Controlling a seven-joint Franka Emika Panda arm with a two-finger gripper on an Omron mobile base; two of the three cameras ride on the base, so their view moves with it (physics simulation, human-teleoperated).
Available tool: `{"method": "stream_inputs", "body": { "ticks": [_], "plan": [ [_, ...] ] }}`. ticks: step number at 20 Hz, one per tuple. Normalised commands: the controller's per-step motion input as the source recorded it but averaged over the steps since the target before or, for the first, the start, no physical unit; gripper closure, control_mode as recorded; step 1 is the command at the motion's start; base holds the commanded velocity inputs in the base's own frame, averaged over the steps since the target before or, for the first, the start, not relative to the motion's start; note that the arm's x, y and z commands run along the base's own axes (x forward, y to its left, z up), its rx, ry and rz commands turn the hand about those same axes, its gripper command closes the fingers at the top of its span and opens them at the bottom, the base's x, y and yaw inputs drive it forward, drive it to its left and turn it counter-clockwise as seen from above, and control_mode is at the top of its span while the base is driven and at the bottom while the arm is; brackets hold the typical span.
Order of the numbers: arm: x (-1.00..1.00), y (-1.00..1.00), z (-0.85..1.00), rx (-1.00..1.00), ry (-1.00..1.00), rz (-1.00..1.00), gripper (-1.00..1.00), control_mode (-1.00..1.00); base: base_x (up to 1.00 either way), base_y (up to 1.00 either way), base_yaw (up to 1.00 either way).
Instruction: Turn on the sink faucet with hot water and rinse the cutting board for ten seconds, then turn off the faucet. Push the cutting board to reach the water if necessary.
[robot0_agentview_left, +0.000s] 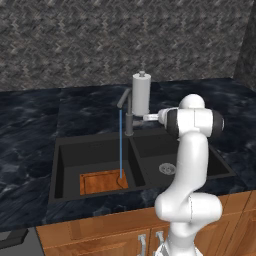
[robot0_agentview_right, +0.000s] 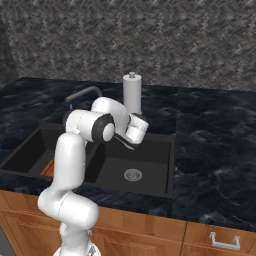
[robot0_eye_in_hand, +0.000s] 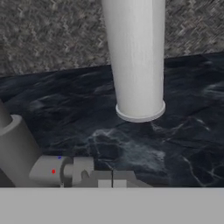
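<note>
Over the left basin of the black sink (robot0_agentview_left: 65, 150), the dark grey sink faucet (robot0_agentview_left: 129, 121) has its spout turned. A thin blue stream of water (robot0_agentview_left: 120, 145) falls from the spout onto the reddish-brown cutting board (robot0_agentview_left: 102, 181), which lies flat on that basin's floor. My gripper (robot0_agentview_left: 149, 118) sits just right of the faucet post, at its side lever (robot0_eye_in_hand: 65, 170). The hand view shows the lever close at the bottom left, with a red and a blue dot on it. My fingertips are hidden, so their state is unclear.
The tall light grey paper towel roll stands on the dark marble counter (robot0_agentview_left: 30, 130) right behind the faucet, close to my hand. The right basin holds a round silver drain (robot0_agentview_left: 167, 168). Wooden cabinet fronts (robot0_agentview_right: 210, 240) run below the counter edge.
</note>
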Motion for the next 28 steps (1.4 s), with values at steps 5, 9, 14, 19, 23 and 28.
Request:
{"method": "stream_inputs", "body": {
  "ticks": [5,9,14,19,23,28],
  "plan": [
    [0.00,-0.06,-0.21,0.00,-0.01,0.03,1.00,-1.00,0.00,0.00,0.00],
    [0.00,-0.15,-0.03,0.00,-0.04,0.03,1.00,-1.00,0.00,0.00,0.00],
    [0.00,-0.28,0.00,0.00,-0.05,0.02,1.00,-1.00,0.00,0.00,0.00],
    [0.00,-0.04,-0.25,0.00,-0.02,0.00,1.00,-1.00,0.00,0.00,0.00],
    [0.00,0.00,-0.32,0.00,-0.03,0.00,1.00,-1.00,0.00,0.00,0.00],
    [0.10,0.00,-0.12,0.00,-0.04,0.00,1.00,-1.00,0.00,0.00,0.00]
  ]
}}
